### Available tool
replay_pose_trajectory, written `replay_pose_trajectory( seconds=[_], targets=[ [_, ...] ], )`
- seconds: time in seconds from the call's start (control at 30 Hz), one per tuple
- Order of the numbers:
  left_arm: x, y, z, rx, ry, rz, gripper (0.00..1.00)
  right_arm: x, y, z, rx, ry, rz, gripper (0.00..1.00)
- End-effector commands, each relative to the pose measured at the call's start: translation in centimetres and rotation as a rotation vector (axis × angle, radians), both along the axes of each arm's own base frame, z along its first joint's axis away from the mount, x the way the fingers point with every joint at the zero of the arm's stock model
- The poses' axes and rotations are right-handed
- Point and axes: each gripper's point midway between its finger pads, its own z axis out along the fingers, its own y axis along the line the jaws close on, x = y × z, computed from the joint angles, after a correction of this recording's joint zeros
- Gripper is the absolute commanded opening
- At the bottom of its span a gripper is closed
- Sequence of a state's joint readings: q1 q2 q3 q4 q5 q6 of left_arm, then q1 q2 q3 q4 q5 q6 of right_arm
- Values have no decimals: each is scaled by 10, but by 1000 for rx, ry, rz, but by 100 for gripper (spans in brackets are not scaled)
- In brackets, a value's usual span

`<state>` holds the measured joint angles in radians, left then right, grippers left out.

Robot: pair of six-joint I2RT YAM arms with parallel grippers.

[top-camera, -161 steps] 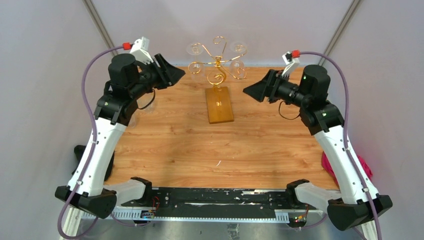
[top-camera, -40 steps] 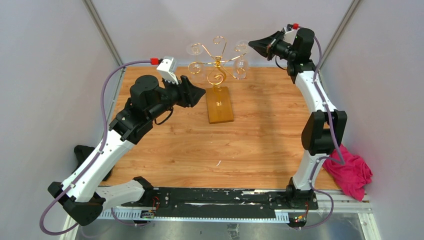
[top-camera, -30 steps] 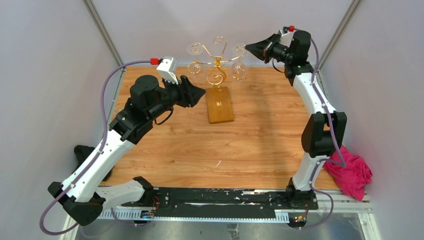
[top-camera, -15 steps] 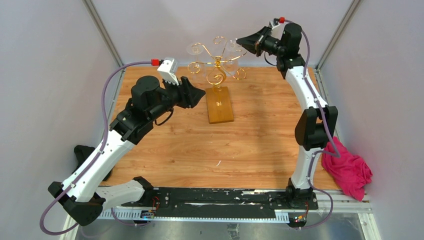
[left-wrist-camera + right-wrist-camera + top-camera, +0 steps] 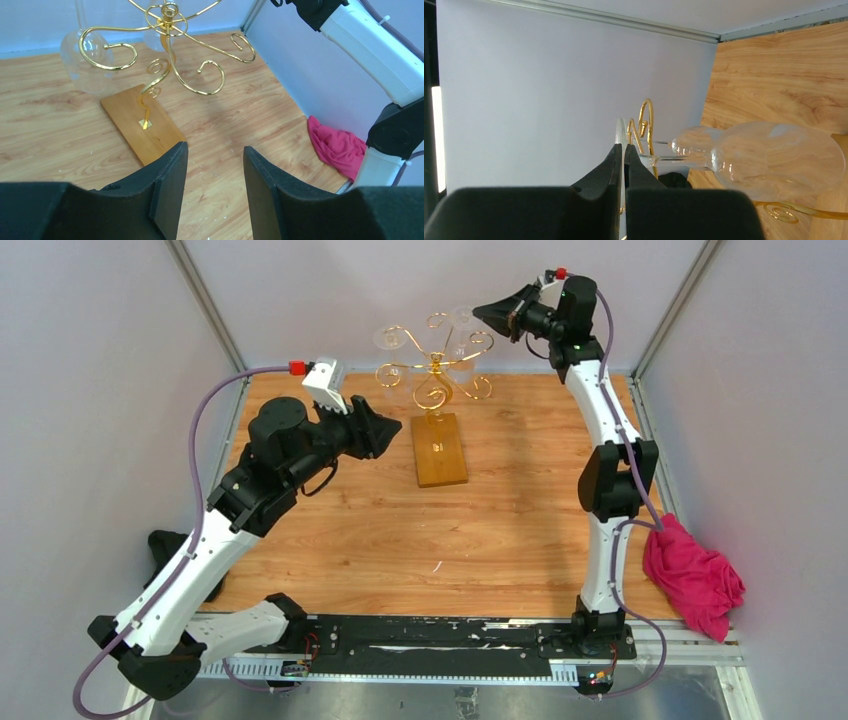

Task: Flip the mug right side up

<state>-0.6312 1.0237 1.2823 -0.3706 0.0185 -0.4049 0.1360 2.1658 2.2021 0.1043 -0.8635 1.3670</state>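
No mug is in view; the glassware here is clear stemmed glasses on a gold wire rack (image 5: 436, 365). My right gripper (image 5: 482, 312) is high at the back, by the rack's upper right arm, shut on the thin foot (image 5: 620, 134) of one glass (image 5: 462, 322). That glass's stem and bowl (image 5: 774, 160) stick out sideways from the jaws, close to the gold wire (image 5: 647, 120). My left gripper (image 5: 395, 430) hovers left of the rack, open and empty (image 5: 215, 147). Another glass (image 5: 90, 65) hangs bowl down on a left hook.
The rack stands on a wooden base (image 5: 438, 450) at the back middle of the wooden table (image 5: 430, 530). A pink cloth (image 5: 695, 575) lies off the table's right edge. Grey walls close in the back and sides.
The right arm has moved back toward the back wall, its gripper still shut on the glass's foot. The left arm has moved slightly toward the front and right.
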Motion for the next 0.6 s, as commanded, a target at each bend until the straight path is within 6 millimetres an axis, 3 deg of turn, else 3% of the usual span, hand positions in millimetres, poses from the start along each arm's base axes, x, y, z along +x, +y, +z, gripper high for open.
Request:
replay_pose_trajectory(
  seconds=[0.0,0.17,0.23,0.33,0.5,0.57],
  targets=[
    [-4,5,0,15,-11,8,50,6,-30,16,18,-26,-57,0],
    [-5,5,1,11,-16,8,50,8,-70,17,35,-35,-121,0],
    [-4,4,1,5,-18,8,51,8,-102,18,44,-42,-174,0],
    [-2,1,2,-4,-18,0,51,1,-130,15,55,-39,-215,0],
    [2,-8,1,-17,-4,-17,52,-36,-164,27,54,-80,-254,0],
    [5,-13,1,-27,3,-30,53,-61,-165,32,51,-100,-246,0]
  ],
)
